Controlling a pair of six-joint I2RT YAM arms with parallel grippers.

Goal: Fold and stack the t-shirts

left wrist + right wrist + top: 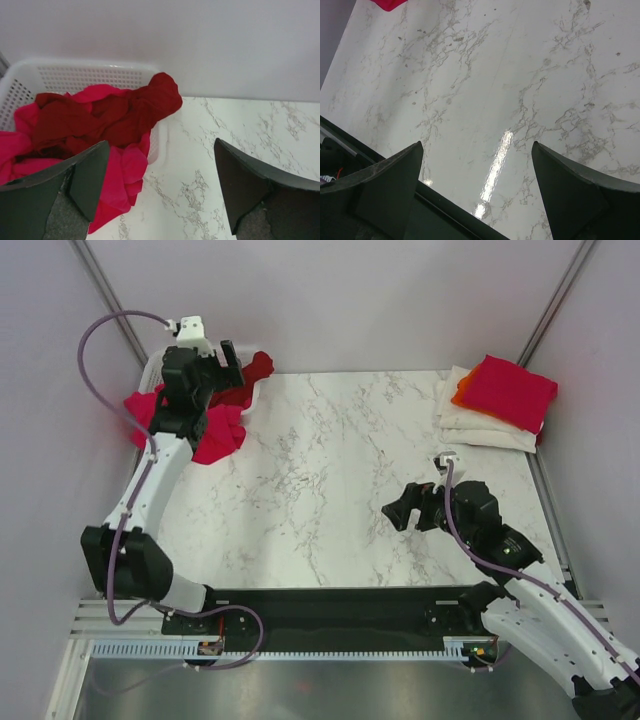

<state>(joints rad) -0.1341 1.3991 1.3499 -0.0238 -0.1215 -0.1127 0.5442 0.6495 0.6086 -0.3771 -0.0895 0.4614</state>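
My left gripper [160,144] is released, jaws spread wide and holding nothing. It hangs over the basket [90,67] at the far left corner of the table [330,470]. In the basket lies the dark red shirt [125,112], crumpled on top, with one bunched end lolling over the rim toward the table. Under and around it are pink shirts [122,175], one spilling over the basket's near wall onto the marble. From my left wrist view one finger [87,185] sits just in front of that pink cloth; I cannot tell whether it touches.

My right gripper [476,145] is also released and empty, jaws wide apart, hovering over bare marble near the front right of the table, well apart from any cloth. A scrap of pink shows at the top left edge of its view.

At the far right corner sits a folded stack: a pink shirt [508,390] on top, an orange one [462,395] peeking out below it, and cream ones [470,425] underneath.
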